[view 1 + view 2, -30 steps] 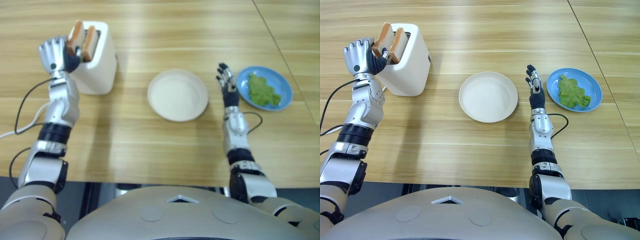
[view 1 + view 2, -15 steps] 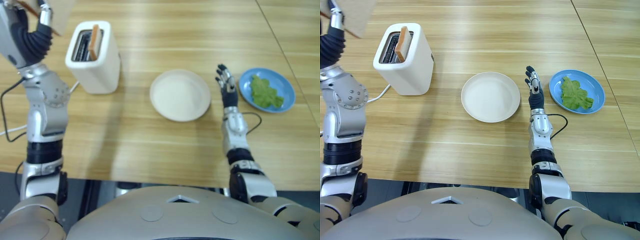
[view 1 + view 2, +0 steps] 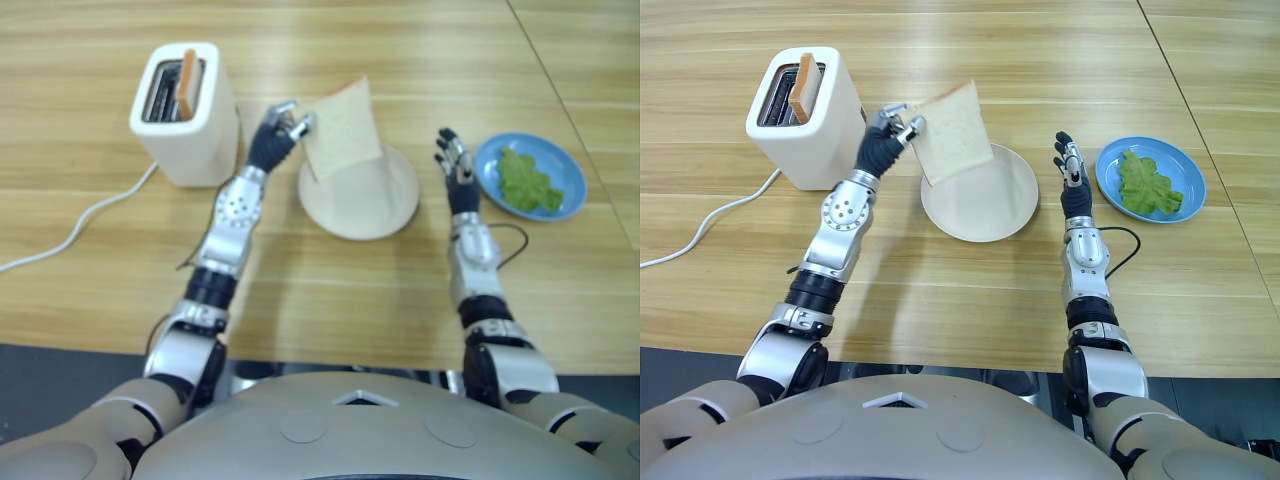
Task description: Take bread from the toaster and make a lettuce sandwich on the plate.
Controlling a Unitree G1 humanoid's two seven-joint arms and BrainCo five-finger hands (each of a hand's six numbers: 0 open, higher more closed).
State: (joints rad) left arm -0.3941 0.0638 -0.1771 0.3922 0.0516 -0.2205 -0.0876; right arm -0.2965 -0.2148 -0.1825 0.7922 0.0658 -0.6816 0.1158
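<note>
The left hand pinches a slice of bread by its edge; the slice stands tilted just to the hand's right, over the left side of the cream plate (whether its lower corner touches the rim cannot be told); the toaster sits close on the hand's other side, a second slice upright in its slot. The right hand has its fingers straight and holds nothing; the cream plate lies just to its left, the blue dish with the lettuce just to its right.
</note>
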